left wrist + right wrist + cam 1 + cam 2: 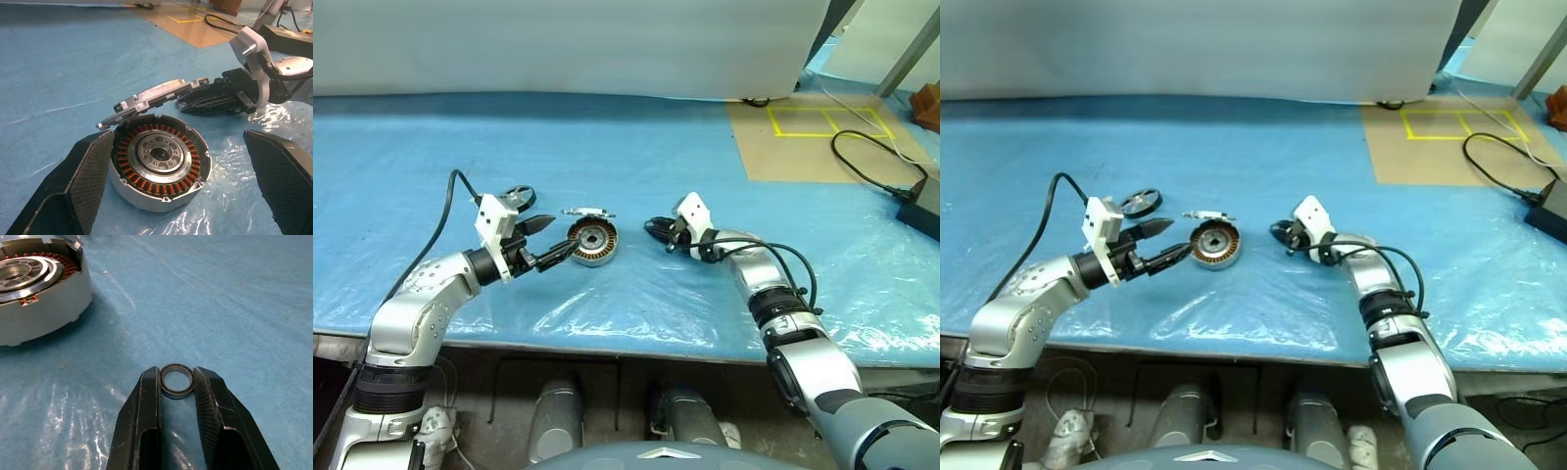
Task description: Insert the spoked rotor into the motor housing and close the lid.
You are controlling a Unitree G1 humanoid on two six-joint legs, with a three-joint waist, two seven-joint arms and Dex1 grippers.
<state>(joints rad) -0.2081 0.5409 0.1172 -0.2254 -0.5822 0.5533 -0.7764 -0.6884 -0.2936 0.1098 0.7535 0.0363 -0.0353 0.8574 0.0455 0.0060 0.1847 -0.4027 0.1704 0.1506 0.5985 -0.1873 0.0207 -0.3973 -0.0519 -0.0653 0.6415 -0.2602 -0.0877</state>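
The motor housing (592, 241) sits on the bench (636, 147), which is covered in blue plastic sheeting, roughly midway between the two arms, its open top showing the ring of copper-brown windings around a silver hub. The lid (151, 96) is not on it: in the left wrist view it lies just behind the housing, tilted, one edge appearing to rest on or against the housing's rim, though the contact itself is hard to make out. The spoked rotor (518, 198) lies flat on the sheeting beyond the left arm, apart from the housing and untouched. The left gripper (548, 241) is level beside the housing with its jaws spread wide; one finger (83, 181) is short of the housing's side wall and the other stands well clear on the opposite side, so nothing is clamped. The right gripper (177, 382) is a little way off on the other side of the housing, pointing toward it and slightly downward, its jaws drawn in narrow on a small metal ring (176, 380) with a dark outer edge, pinched between the two fingertips just above the sheeting. Far to the right a black cable (871, 162) and a dark box (925, 208) lie near a brown board (803, 147) marked with yellow tape.
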